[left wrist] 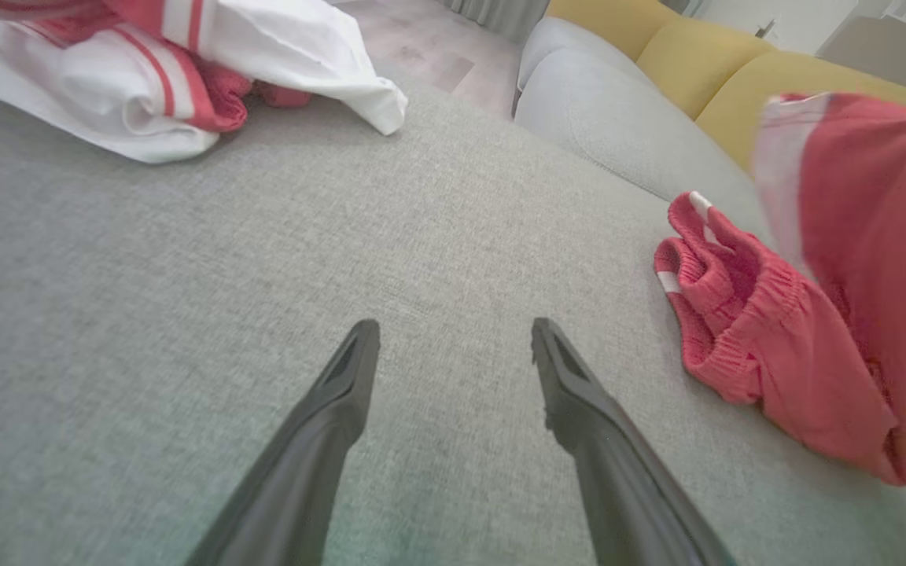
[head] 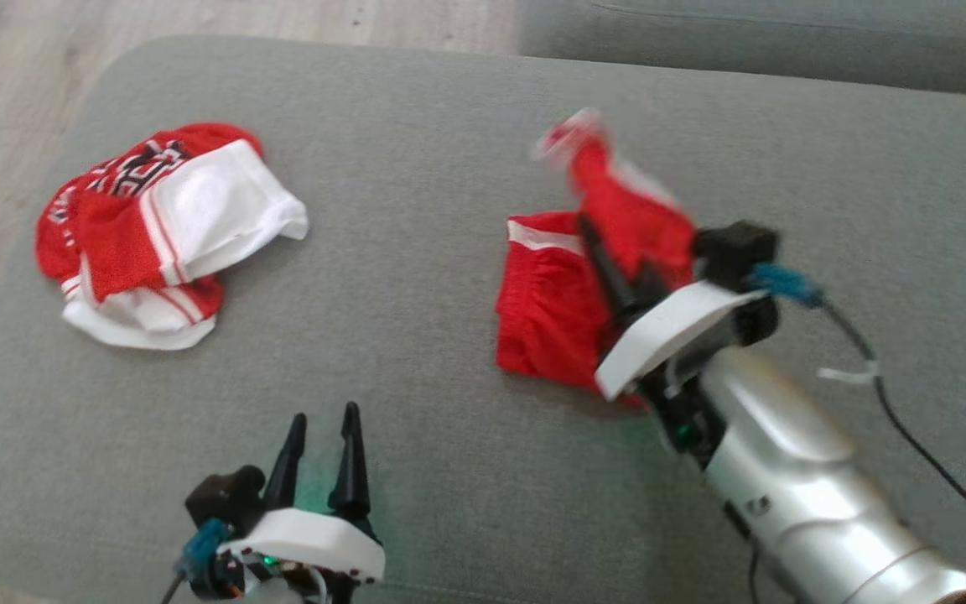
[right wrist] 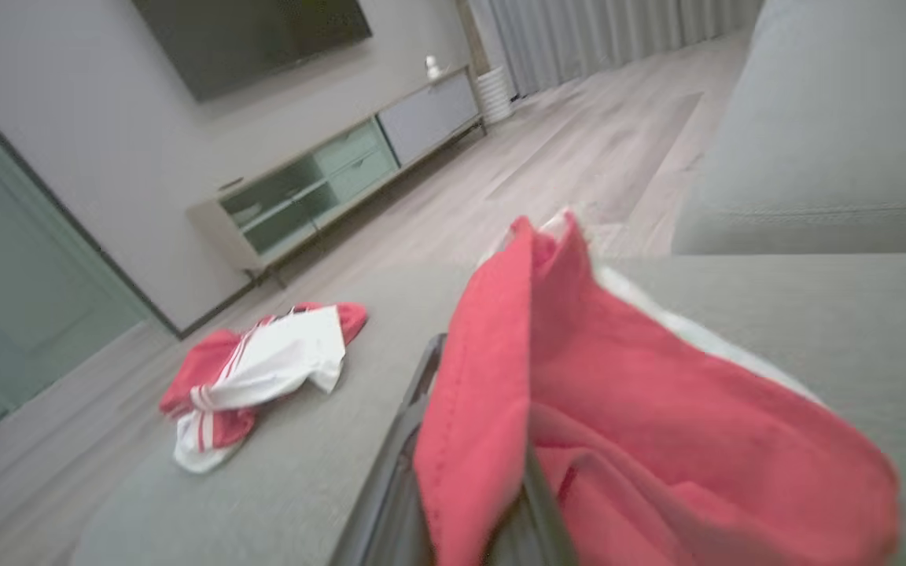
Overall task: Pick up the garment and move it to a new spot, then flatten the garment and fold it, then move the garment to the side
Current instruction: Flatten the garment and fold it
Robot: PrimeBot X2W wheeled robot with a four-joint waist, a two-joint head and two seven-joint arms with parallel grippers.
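On the grey cushion's point(head: 416, 252) right side, our right gripper point(head: 596, 243) pinches up a fold of the red shorts point(head: 550, 310), light, limp cloth we judge best held at the waistband, while our left gripper point(head: 325, 424) hangs open nearby.

Head overhead, wrists low, shared cushion point(head: 416, 335)

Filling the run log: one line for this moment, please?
right tool: shut on red shorts | left tool: open, empty | jersey: lying apart
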